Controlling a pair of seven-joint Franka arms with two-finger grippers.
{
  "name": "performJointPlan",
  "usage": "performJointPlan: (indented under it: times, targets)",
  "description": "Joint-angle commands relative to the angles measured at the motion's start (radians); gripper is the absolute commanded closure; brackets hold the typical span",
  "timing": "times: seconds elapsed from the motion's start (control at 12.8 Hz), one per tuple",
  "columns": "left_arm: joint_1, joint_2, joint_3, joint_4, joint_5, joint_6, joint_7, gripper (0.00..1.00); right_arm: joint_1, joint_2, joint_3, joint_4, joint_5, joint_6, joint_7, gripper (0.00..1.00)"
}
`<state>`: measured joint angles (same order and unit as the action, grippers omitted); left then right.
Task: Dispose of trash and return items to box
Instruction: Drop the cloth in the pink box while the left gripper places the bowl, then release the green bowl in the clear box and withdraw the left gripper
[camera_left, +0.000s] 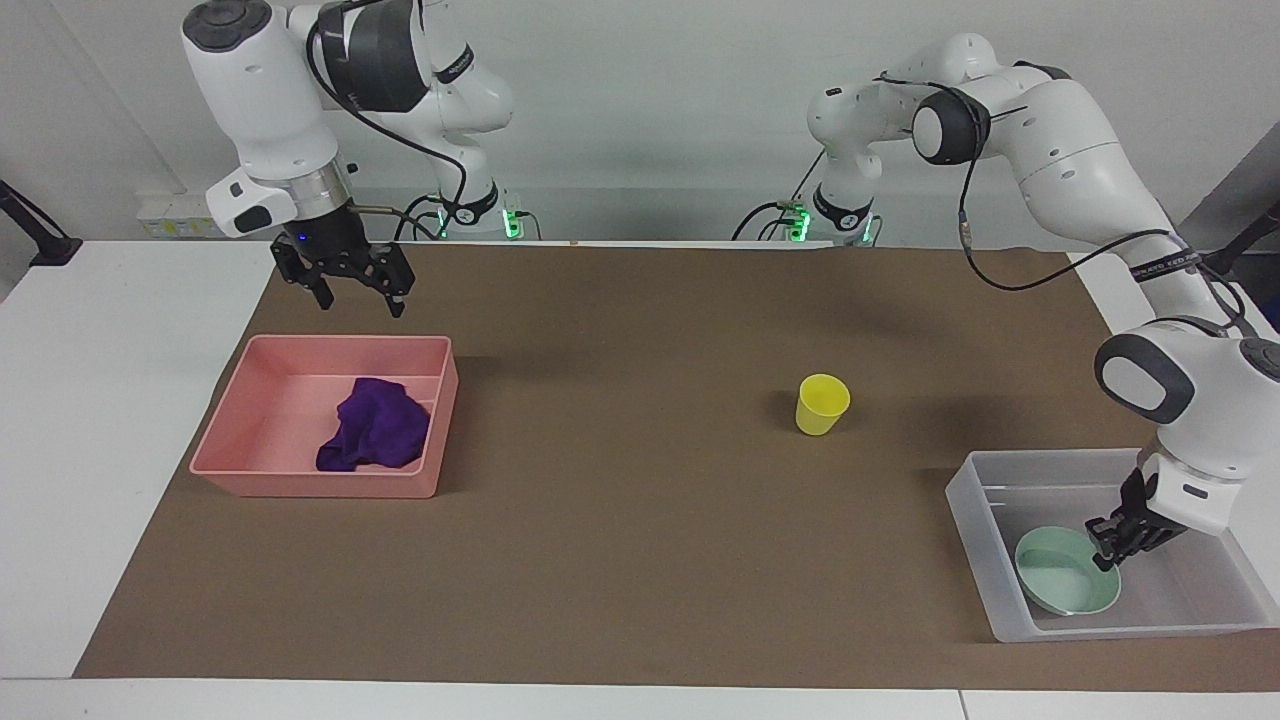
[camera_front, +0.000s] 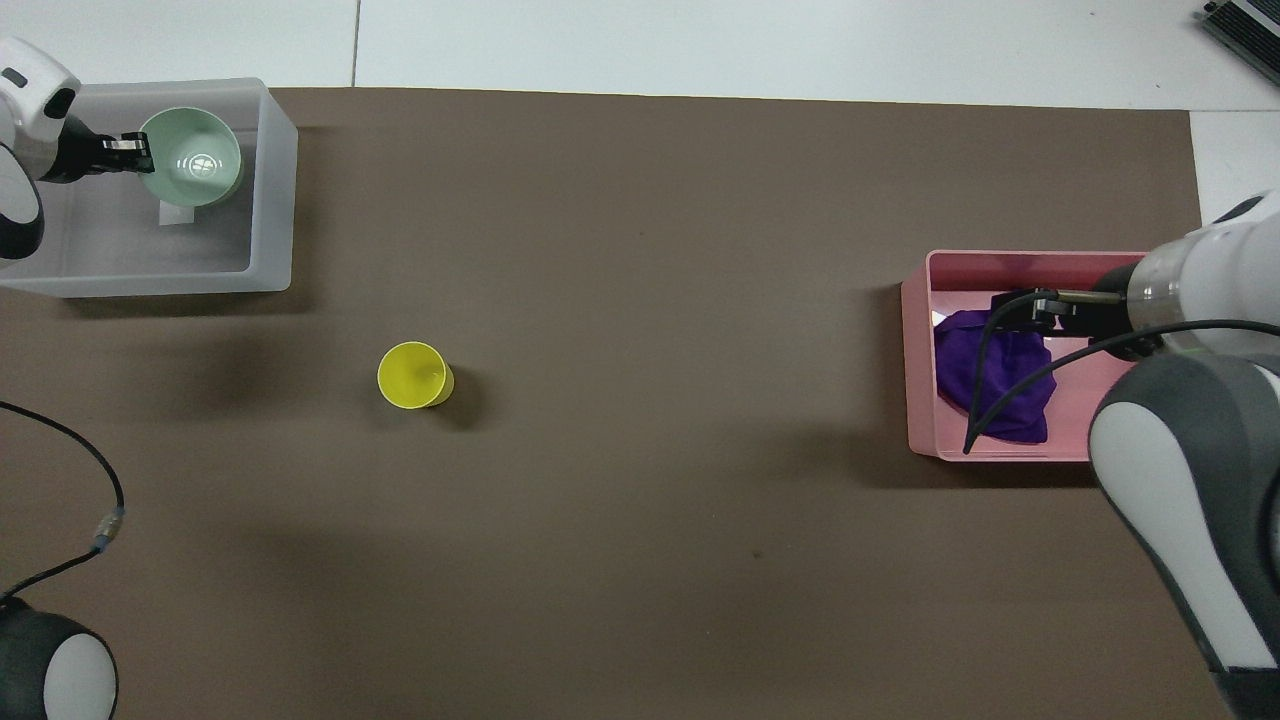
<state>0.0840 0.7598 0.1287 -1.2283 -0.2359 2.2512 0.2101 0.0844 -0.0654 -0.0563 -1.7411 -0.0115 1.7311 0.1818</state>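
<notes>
The purple rag lies bunched in the pink tray; it also shows in the overhead view. My right gripper is open and empty, raised over the tray, and shows in the overhead view. My left gripper is shut on the rim of the mint-green bowl, held low and slightly tilted inside the translucent bin. The overhead view shows this gripper, the bowl and the bin. The yellow cup stands upright on the brown mat.
The brown mat covers most of the white table. The pink tray is at the right arm's end, the bin at the left arm's end. The cup stands between them, closer to the bin. A cable hangs from the left arm.
</notes>
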Motion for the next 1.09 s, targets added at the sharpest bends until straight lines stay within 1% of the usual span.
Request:
performJointPlan:
  times: [0.0,0.08,0.16,0.31,0.47,0.78,1.02]
  targets:
    - [-0.01,-0.028,0.005,-0.022,-0.003,-0.005,0.014,0.11,-0.012,0.018,0.007,0.104,0.001,-0.12,-0.03,0.0]
    - [-0.018,-0.048,0.005,-0.025,-0.002,-0.005,0.02,0.0,-0.012,0.029,0.006,0.142,-0.001,-0.161,-0.056,0.0]
    - [-0.021,-0.078,0.006,-0.043,-0.002,-0.007,0.05,0.0,-0.014,0.036,0.006,0.153,-0.001,-0.171,-0.092,0.0]
    - [-0.038,-0.173,0.008,-0.133,-0.002,-0.005,0.136,0.0,-0.02,0.023,0.006,0.126,0.001,-0.173,-0.101,0.0]
    - [-0.065,-0.281,0.008,-0.239,-0.002,-0.005,0.141,0.0,-0.028,0.021,0.001,0.123,0.013,-0.171,-0.102,0.0]
    - [-0.122,-0.517,0.005,-0.492,0.026,-0.022,0.135,0.0,-0.035,0.021,-0.007,0.121,0.013,-0.176,-0.113,0.0]
    - [-0.154,-0.644,-0.012,-0.644,0.052,-0.067,0.115,0.0,-0.038,0.024,-0.007,0.15,-0.002,-0.183,-0.18,0.0]
